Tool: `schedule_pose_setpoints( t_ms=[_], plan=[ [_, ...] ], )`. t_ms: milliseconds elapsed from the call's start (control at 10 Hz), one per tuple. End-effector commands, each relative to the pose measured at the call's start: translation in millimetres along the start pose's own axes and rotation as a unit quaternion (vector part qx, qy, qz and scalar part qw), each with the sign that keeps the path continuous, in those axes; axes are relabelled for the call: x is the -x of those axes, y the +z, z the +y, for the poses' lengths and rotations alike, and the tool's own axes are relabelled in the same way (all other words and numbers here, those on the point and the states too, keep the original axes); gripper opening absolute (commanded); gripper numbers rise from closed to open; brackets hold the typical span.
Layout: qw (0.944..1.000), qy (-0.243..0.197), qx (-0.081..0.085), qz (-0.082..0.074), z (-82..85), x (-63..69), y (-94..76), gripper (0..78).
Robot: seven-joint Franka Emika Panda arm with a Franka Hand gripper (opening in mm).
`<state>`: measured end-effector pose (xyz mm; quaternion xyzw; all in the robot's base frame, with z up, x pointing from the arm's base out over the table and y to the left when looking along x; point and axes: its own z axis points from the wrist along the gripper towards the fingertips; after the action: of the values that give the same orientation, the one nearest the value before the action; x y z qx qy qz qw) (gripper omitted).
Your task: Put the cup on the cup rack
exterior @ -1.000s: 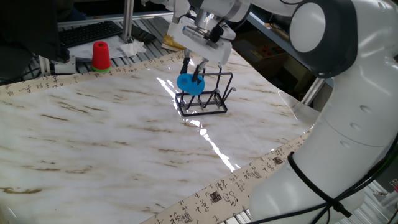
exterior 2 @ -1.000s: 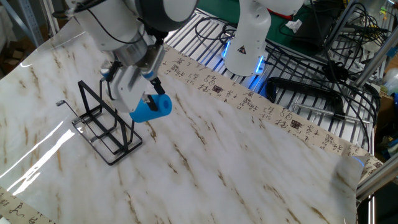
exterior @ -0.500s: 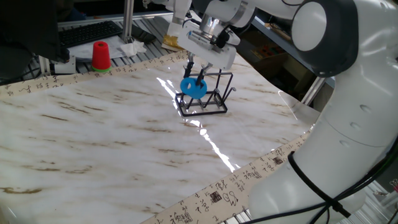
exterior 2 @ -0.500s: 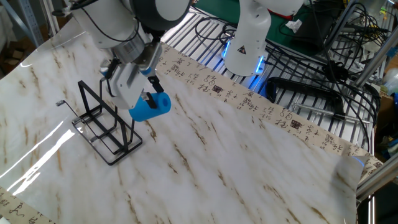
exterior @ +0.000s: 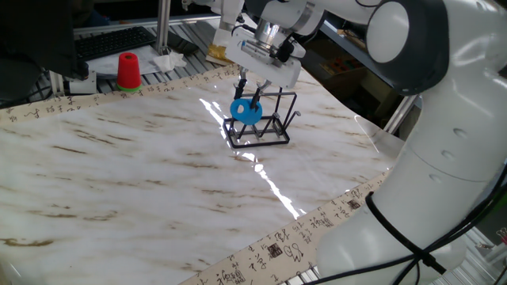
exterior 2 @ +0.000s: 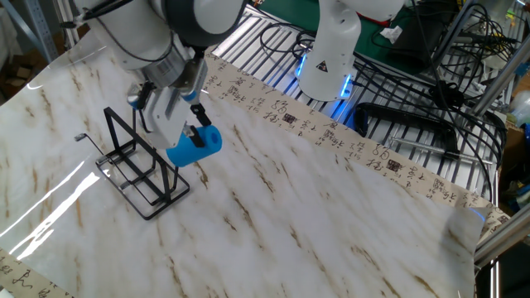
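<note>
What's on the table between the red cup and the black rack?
Nothing: in one fixed view, only bare marble tabletop lies between the red cup and the cup rack. The blue cup hangs at the rack in the gripper.

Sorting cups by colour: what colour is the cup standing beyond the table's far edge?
Red, the cup standing upside down; it shows only in the one fixed view.

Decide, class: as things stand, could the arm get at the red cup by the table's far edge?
Probably not at once. The gripper is shut on the blue cup at the cup rack. The red cup stands alone, nothing crowding it, so the way looks free once the jaws let go.
</note>
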<state>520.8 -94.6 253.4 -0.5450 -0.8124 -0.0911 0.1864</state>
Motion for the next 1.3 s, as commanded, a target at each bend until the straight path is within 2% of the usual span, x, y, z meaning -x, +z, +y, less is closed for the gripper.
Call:
schedule_pose_setpoints(
  t_ms=[100,400,1300],
  plan=[
    [0.9999,-0.012,0.002,0.007,2.5,7.3,-0.4,1.4],
    [0.9997,-0.019,0.001,0.013,2.4,10.8,1.3,1.4],
    [0.9988,-0.046,-0.001,0.014,4.6,24.5,4.7,1.4]
  ],
)
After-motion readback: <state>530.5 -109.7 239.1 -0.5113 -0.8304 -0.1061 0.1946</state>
